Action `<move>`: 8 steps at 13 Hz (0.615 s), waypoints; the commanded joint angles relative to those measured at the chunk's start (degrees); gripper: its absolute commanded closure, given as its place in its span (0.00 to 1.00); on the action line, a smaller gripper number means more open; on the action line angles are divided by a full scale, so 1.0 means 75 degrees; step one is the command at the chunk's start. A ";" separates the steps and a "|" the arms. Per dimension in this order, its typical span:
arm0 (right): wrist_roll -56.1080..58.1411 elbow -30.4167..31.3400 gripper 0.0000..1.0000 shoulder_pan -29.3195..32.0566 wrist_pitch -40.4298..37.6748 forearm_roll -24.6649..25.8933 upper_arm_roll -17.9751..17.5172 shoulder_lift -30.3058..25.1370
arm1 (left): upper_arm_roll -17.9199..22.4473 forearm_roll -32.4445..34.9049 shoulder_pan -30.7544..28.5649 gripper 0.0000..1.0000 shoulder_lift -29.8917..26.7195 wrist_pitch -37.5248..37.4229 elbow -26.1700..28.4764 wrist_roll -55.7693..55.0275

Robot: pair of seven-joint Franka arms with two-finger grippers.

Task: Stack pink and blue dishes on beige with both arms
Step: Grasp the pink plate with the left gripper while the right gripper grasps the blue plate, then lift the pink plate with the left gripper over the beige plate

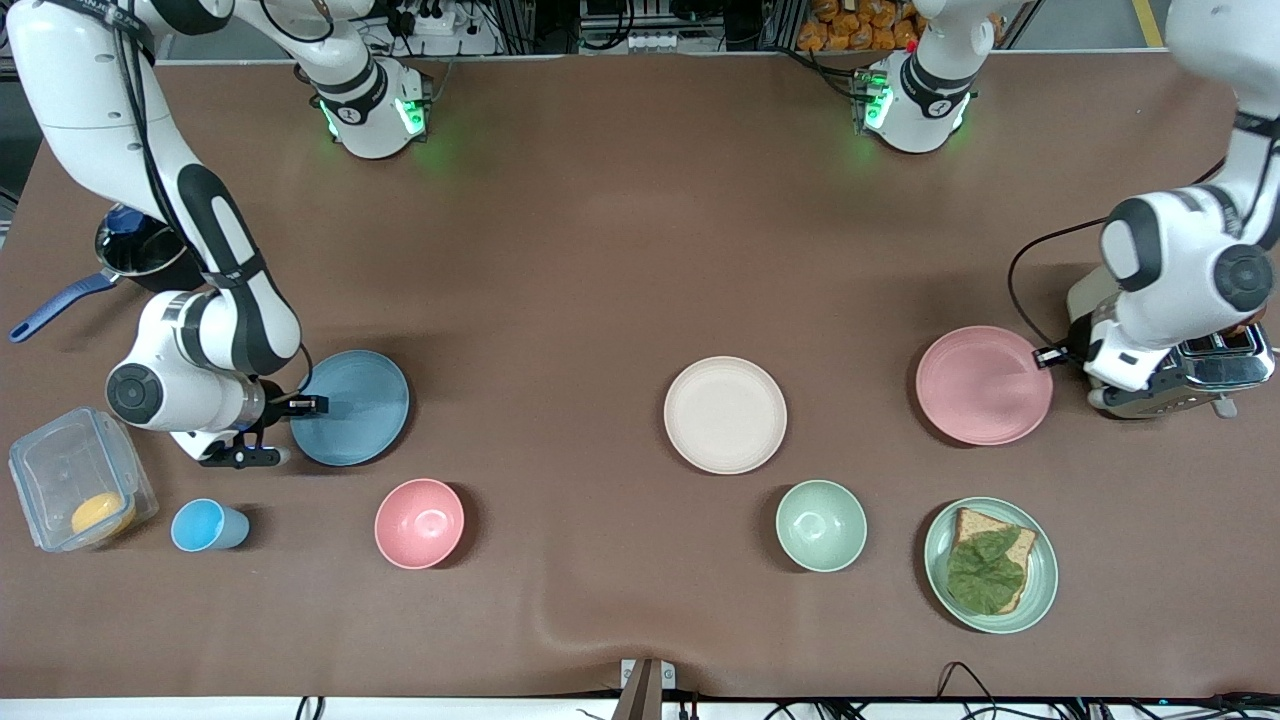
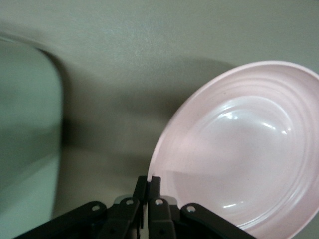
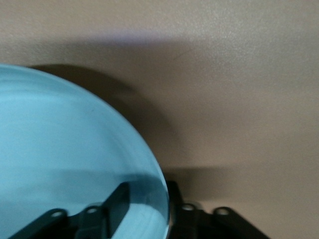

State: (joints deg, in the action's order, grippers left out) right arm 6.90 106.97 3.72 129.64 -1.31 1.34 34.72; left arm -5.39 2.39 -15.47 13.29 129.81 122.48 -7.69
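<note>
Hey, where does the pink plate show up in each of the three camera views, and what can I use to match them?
Front view: the pink plate lies toward the left arm's end of the table, beside the beige plate, its rim pinched by the left gripper.
Left wrist view: the pink plate fills much of the picture, the left gripper shut on its rim.
Right wrist view: not in it.
Shared landmark: the left gripper on the rim.
</note>
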 commanded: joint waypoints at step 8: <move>0.1282 -0.0095 1.00 0.0055 0.0012 -0.0142 -0.0108 -0.0608 | -0.1495 -0.1780 0.0012 1.00 -0.0155 -0.3470 -0.2221 -0.0273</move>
State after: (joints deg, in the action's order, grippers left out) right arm 14.40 105.98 3.71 129.55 -1.56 0.98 32.19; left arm -14.55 -7.65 -15.06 8.82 102.95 107.36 -8.37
